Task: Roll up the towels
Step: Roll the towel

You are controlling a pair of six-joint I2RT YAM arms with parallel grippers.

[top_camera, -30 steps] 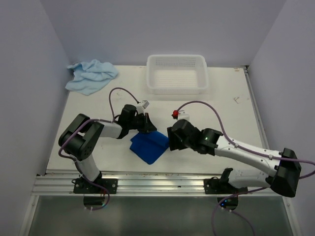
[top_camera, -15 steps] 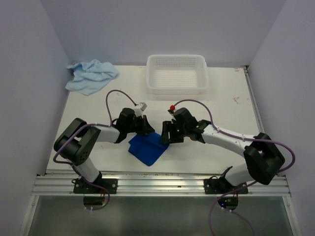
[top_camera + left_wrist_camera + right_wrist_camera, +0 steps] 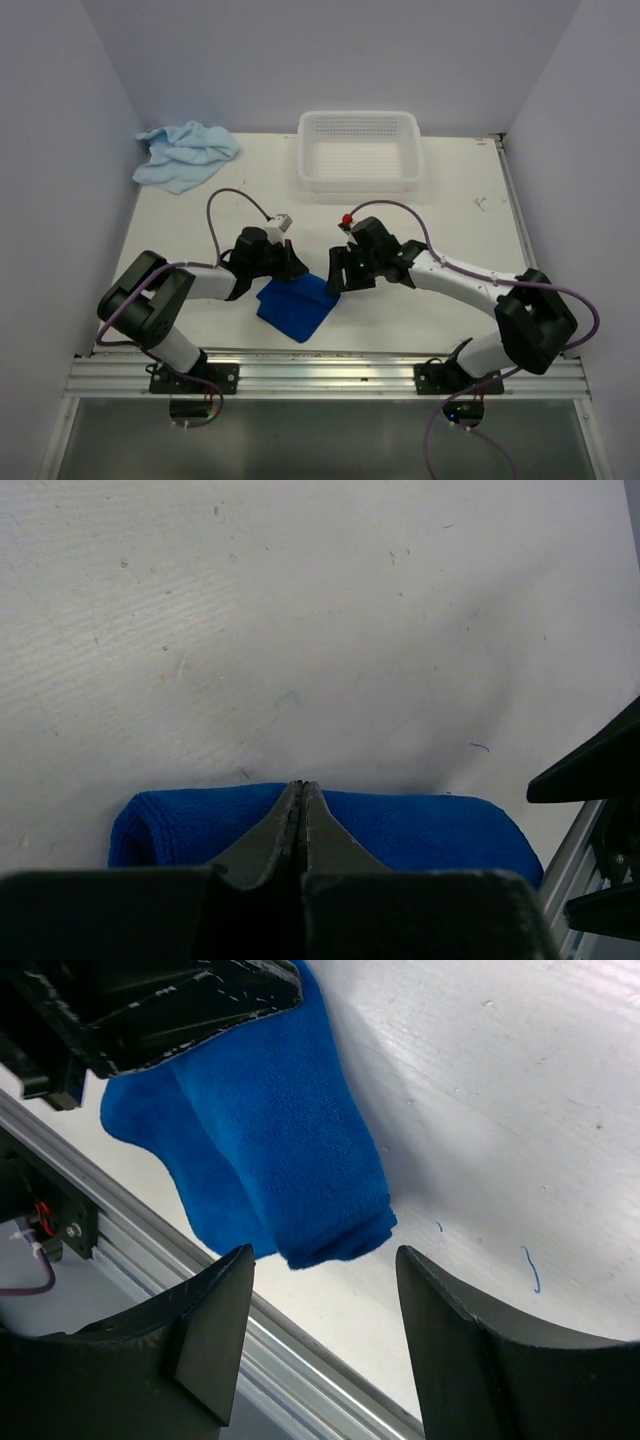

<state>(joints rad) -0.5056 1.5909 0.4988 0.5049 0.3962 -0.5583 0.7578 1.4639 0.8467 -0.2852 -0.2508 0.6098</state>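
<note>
Looks like mid-roll on the dark blue towel [image 3: 296, 306] near the table [image 3: 450, 220] front: left gripper [image 3: 302, 790] jaws together at the rolled edge, right gripper [image 3: 322, 1252] jaws apart over one end, so next probably needs an even push, pale blue towel [image 3: 185, 153] waiting far-left.

Robotics lab cell, bare pale walls [image 3: 330, 60], white table [image 3: 470, 240], aluminium rail [image 3: 320, 378] carrying left arm [image 3: 200, 285], right arm [image 3: 460, 285]
</note>
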